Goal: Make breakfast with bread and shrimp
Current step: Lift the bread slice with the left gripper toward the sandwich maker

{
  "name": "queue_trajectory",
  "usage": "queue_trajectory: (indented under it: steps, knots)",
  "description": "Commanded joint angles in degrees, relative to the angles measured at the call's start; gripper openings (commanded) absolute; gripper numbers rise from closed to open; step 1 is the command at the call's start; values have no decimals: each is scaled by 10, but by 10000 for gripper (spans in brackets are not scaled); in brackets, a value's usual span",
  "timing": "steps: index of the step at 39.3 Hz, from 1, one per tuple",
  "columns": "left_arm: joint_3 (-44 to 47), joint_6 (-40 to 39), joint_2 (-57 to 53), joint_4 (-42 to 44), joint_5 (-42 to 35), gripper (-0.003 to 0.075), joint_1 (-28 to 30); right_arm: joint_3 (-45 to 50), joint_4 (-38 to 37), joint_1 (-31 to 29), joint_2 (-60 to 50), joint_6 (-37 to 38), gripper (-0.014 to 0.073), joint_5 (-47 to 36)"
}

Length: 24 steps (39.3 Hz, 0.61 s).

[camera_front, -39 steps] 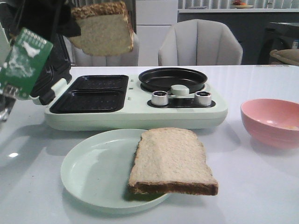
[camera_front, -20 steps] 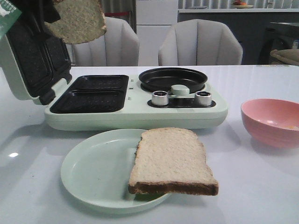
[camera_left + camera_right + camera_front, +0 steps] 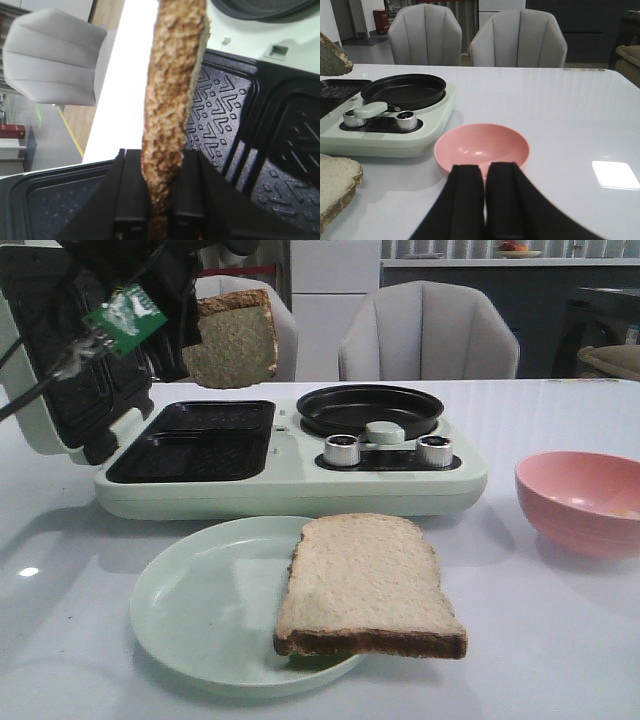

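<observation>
bread slice (image 3: 232,338): light, soft, bending; left pincer (image 3: 159,200) is clamping its edge
right pincer (image 3: 485,200): partly open, holding nothing

Pink bowl (image 3: 583,498) right of green cooker (image 3: 300,475); plate (image 3: 200,610) in front.

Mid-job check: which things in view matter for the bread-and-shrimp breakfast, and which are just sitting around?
In play:
- held bread slice, in left gripper
- second bread slice on the plate
- sandwich maker, lid open
- pink bowl, contents unclear

Bystanders:
- grey chairs
- right gripper, partly open, empty
</observation>
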Motion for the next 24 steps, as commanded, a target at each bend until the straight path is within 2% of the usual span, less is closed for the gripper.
queue_trajectory:
  steps: [1,4,13,24]
  knots:
    - [-46,44,-5,-22,6,114,3,-10,-9,-3,-12,-1,185,-45]
    - [-65,69,12,-23,6,114,5,-10,-9,-3,-12,-1,185,-45]
    - [-105,68,45,-6,5,114,24,-10,-9,-3,-12,-1,185,-45]
    - [-112,68,67,36,-22,114,59,-10,-9,-3,-12,-1,185,-45]
